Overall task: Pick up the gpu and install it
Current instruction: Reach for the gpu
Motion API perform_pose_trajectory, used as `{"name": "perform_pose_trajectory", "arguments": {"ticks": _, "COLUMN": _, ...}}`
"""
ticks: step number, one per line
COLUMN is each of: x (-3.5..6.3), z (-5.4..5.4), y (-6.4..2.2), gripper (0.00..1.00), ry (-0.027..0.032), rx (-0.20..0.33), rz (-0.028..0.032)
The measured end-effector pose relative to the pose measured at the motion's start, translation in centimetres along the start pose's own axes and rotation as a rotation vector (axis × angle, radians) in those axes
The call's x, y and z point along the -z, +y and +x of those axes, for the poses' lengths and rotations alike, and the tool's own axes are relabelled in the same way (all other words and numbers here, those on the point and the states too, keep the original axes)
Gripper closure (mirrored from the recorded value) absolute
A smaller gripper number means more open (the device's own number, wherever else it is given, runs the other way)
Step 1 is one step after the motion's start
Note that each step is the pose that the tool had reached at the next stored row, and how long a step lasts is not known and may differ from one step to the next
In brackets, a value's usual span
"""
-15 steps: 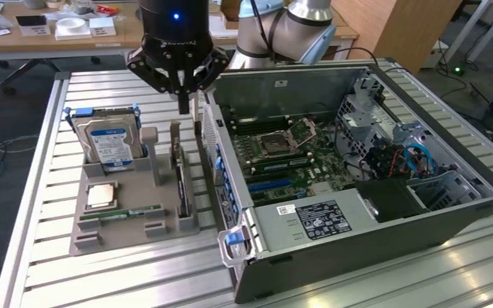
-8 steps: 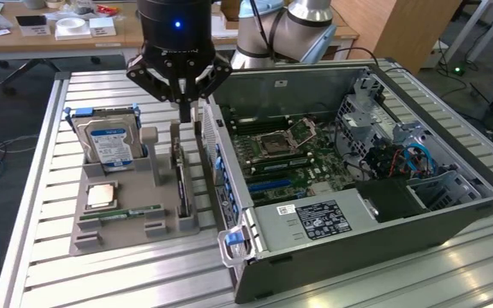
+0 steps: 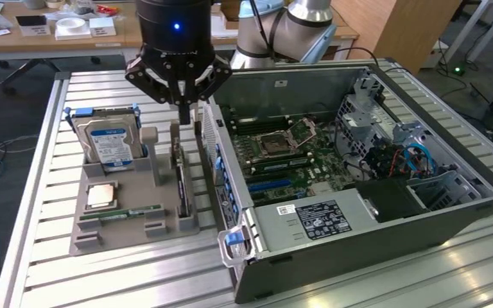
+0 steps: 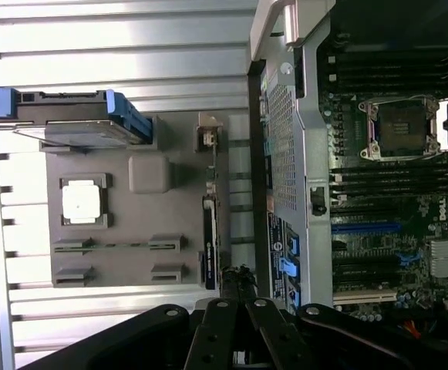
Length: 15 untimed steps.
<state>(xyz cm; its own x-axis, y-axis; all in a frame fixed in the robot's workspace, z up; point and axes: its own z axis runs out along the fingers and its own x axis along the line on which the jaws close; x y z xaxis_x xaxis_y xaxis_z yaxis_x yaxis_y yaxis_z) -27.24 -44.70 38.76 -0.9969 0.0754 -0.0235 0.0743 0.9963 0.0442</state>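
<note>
Computer case (image 3: 349, 160) lies open beside the gray holder (image 3: 135, 224). The gpu (image 3: 180, 176) stands on its edge in that holder, close to the case. The claw (image 3: 184, 117) hangs just over it, pressed together, holding nothing. I think a good grab needs the claw lined up straight with the thin card.
</note>
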Motion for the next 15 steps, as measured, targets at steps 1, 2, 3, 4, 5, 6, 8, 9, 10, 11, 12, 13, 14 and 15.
{"name": "perform_pose_trajectory", "arguments": {"ticks": 1, "x": -0.01, "z": 0.07, "y": -0.03, "gripper": 0.89, "ry": 0.0000, "rx": 0.000, "rz": 0.0000}}
{"name": "perform_pose_trajectory", "arguments": {"ticks": 2, "x": -0.01, "z": 0.11, "y": -0.07, "gripper": 0.89, "ry": 0.0001, "rx": 0.000, "rz": 0.0001}}
{"name": "perform_pose_trajectory", "arguments": {"ticks": 3, "x": -0.02, "z": 0.14, "y": -0.13, "gripper": 0.89, "ry": 0.0001, "rx": 0.000, "rz": 0.0000}}
{"name": "perform_pose_trajectory", "arguments": {"ticks": 4, "x": -0.01, "z": 0.15, "y": -0.20, "gripper": 0.89, "ry": 0.0002, "rx": 0.000, "rz": 0.0000}}
{"name": "perform_pose_trajectory", "arguments": {"ticks": 5, "x": -0.01, "z": 0.15, "y": -0.30, "gripper": 0.89, "ry": 0.0002, "rx": 0.000, "rz": 0.0002}}
{"name": "perform_pose_trajectory", "arguments": {"ticks": 6, "x": -0.01, "z": 0.14, "y": -0.42, "gripper": 0.89, "ry": 0.0002, "rx": 0.000, "rz": 0.0002}}
{"name": "perform_pose_trajectory", "arguments": {"ticks": 8, "x": -0.02, "z": 0.14, "y": -0.51, "gripper": 0.89, "ry": 0.0001, "rx": 0.000, "rz": 0.0002}}
{"name": "perform_pose_trajectory", "arguments": {"ticks": 9, "x": -0.02, "z": 0.14, "y": -0.51, "gripper": 0.89, "ry": 0.0001, "rx": 0.000, "rz": 0.0002}}
{"name": "perform_pose_trajectory", "arguments": {"ticks": 10, "x": -0.02, "z": 0.14, "y": -0.51, "gripper": 0.89, "ry": 0.0001, "rx": 0.000, "rz": 0.0002}}
{"name": "perform_pose_trajectory", "arguments": {"ticks": 11, "x": -0.02, "z": 0.14, "y": -0.51, "gripper": 0.89, "ry": 0.0001, "rx": 0.000, "rz": 0.0002}}
{"name": "perform_pose_trajectory", "arguments": {"ticks": 12, "x": -0.02, "z": 0.14, "y": -0.51, "gripper": 0.89, "ry": 0.0001, "rx": 0.000, "rz": 0.0002}}
{"name": "perform_pose_trajectory", "arguments": {"ticks": 13, "x": -0.01, "z": 0.14, "y": -0.51, "gripper": 0.89, "ry": 0.0001, "rx": 0.000, "rz": 0.0003}}
{"name": "perform_pose_trajectory", "arguments": {"ticks": 14, "x": -0.01, "z": 0.14, "y": -0.51, "gripper": 0.89, "ry": 0.0001, "rx": 0.000, "rz": 0.0003}}
{"name": "perform_pose_trajectory", "arguments": {"ticks": 15, "x": -0.01, "z": 0.14, "y": -0.52, "gripper": 0.89, "ry": 0.0001, "rx": 0.000, "rz": 0.0003}}
